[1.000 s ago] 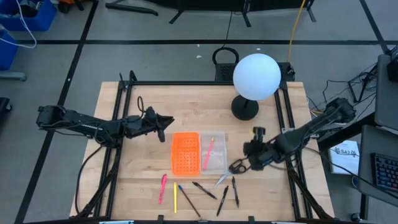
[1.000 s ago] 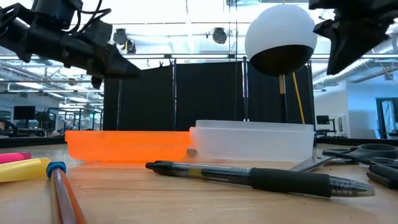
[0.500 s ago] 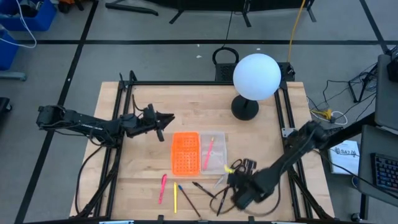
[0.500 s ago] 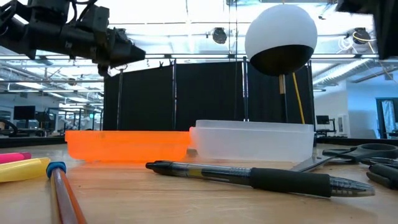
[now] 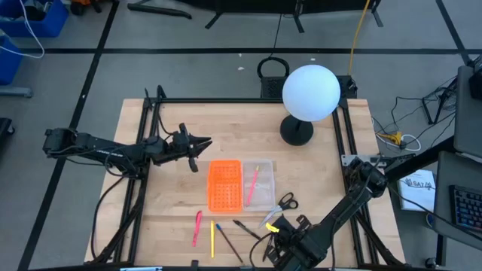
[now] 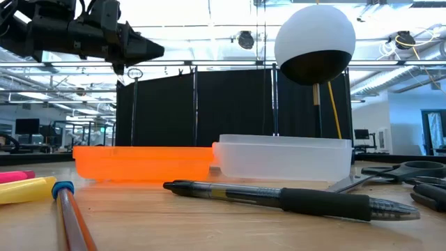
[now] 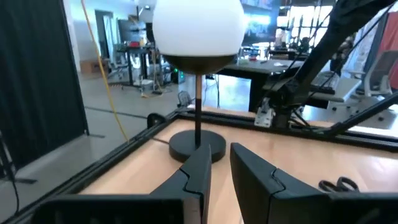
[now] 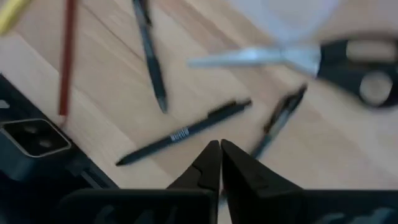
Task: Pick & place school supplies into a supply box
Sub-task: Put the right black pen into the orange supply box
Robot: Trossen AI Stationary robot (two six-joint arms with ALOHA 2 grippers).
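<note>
Swinging from beside the scissors down to the bench's near edge, the right gripper point(image 5: 280, 245) now hangs over the loose dark pens there, its fingers point(image 8: 210, 163) pressed together and holding nothing. Below it the right wrist view shows a dark pen point(image 8: 184, 132) lying just ahead of the tips, with two more dark ones around it. To do this pick well, I judge the fingers must first spread, line up across the pen's barrel rather than along it, and come down on one pen only, since its neighbours lie close. Along the near edge the high view shows a pink pen point(image 5: 197, 227), a yellow pencil point(image 5: 212, 239) and what I count as four dark pens or pencils, though the arm may hide part of them. One pair of scissors point(image 5: 279, 208) lies a little farther in, towards the right edge, untouched. Beyond these, at the bench's middle, sits the single supply box point(image 5: 260, 186), its clear tray joined to the orange lid point(image 5: 224, 185), with one pink pen already inside the tray. Farther still, the left gripper point(image 5: 200, 143) waits above the bench towards the left edge, fingers a little apart and empty. One globe lamp point(image 5: 309, 92) stands near the far edge.
</note>
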